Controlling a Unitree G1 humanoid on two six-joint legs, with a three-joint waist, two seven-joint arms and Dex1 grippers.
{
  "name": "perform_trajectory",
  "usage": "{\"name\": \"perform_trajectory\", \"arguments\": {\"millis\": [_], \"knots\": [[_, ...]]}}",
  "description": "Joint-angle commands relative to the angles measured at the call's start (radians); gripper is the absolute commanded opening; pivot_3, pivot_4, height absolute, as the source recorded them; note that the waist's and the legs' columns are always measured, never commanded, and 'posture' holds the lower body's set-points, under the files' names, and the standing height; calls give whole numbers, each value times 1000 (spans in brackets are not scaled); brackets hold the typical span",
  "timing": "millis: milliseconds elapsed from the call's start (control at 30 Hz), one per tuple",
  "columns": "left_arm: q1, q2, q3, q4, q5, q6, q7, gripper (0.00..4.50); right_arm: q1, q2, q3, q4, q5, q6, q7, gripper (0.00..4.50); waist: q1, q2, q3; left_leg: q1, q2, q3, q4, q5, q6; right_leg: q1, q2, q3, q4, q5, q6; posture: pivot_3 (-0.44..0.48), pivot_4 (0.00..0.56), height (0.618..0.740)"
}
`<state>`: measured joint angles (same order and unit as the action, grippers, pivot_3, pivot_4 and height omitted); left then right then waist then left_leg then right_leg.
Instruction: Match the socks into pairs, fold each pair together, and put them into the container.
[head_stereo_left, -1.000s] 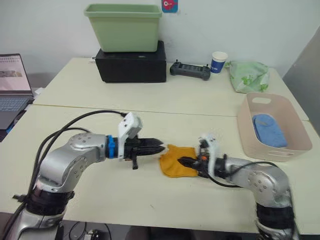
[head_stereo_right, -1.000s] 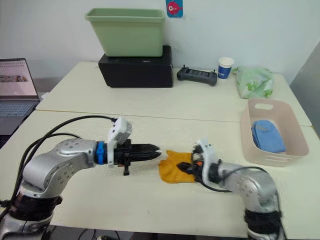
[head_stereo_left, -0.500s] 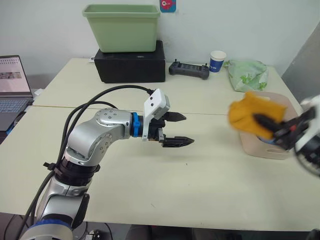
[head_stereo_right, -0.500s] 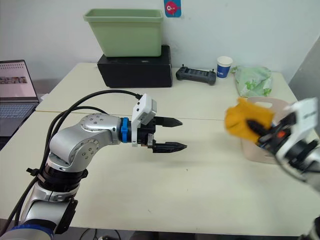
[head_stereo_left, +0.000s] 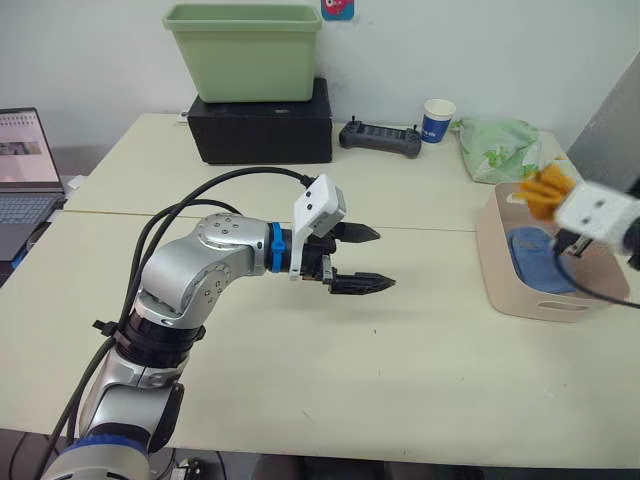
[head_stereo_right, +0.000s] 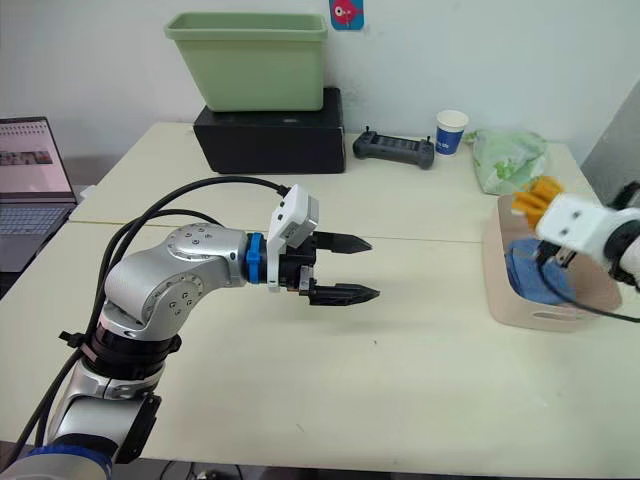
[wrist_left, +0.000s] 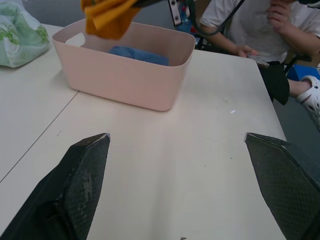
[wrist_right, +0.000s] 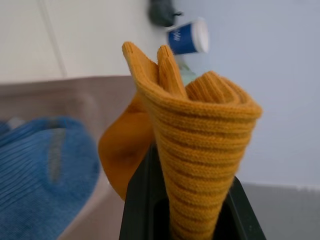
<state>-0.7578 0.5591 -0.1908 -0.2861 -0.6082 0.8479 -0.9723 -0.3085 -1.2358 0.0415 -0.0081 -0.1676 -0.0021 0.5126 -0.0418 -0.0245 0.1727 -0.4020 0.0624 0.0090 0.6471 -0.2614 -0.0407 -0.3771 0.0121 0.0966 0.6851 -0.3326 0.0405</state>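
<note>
The right gripper (wrist_right: 192, 220) clamps the folded mustard-yellow sock pair (head_stereo_left: 543, 190) above the pale pink shallow plastic basket (head_stereo_left: 545, 300); the left gripper (head_stereo_left: 365, 258) hovers, fingers apart.

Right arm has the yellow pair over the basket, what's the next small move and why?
Probably lower the right gripper slightly and open it. It is shut on the yellow socks, held above the basket, where the blue pair already lies. The left gripper is open and away.

You see green tub (head_stereo_left: 246, 52) on black box (head_stereo_left: 262, 128) | controller (head_stereo_left: 379, 140), blue cup (head_stereo_left: 437, 123), green bundle (head_stereo_left: 497, 149) right of box | laptop (head_stereo_left: 26, 175) left of box
</note>
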Motion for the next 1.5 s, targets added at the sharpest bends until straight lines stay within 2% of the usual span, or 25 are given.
{"name": "perform_trajectory", "arguments": {"millis": [33,267,400,467,733,900,1267,1300,1500], "knots": [[-17,-5,8,-35,-7,-7,0,4500,-48,2,38,59,-112,-84,14,13,2,0,0,0,0,0,0,0,0,0,0,0,0,0,0,0,150,719],[-19,-17,1,-40,-3,-10,5,4500,-127,38,79,152,-211,-80,73,13,9,1,1,0,0,-1,7,0,0,0,0,0,8,0,0,0,150,719],[-12,-19,3,-48,-3,-10,9,4500,-188,17,68,217,-250,-84,94,13,9,2,2,1,0,-1,14,0,0,2,0,0,13,0,0,0,150,719],[-8,-20,5,-52,-5,-8,11,4500,-184,7,71,222,-256,-115,118,13,9,2,2,2,-1,-1,15,0,0,3,0,1,12,0,0,0,150,719],[-3,-31,-1,-55,-5,-12,19,4500,-147,24,69,179,-356,-157,61,13,9,3,2,1,0,-2,14,0,0,3,0,0,13,0,0,0,150,719],[-5,-30,-1,-50,-2,-14,14,4500,-127,28,83,166,-339,-150,162,13,9,3,2,1,0,-2,15,0,0,3,0,0,13,0,0,0,150,719],[-8,-31,-4,-45,7,-19,15,4500,-149,74,47,127,-247,46,354,13,9,3,2,1,0,-3,15,0,0,3,0,-1,13,0,0,0,150,719],[-8,-31,-5,-45,9,-20,16,4500,-157,72,40,122,-232,73,377,732,9,3,2,1,0,-3,15,0,0,3,0,-1,13,0,0,0,150,719],[0,-26,-2,-47,14,-23,16,4500,-145,22,-35,37,-112,179,511,2679,9,3,2,1,0,-3,15,0,0,4,0,-1,13,0,0,0,150,719]]}}
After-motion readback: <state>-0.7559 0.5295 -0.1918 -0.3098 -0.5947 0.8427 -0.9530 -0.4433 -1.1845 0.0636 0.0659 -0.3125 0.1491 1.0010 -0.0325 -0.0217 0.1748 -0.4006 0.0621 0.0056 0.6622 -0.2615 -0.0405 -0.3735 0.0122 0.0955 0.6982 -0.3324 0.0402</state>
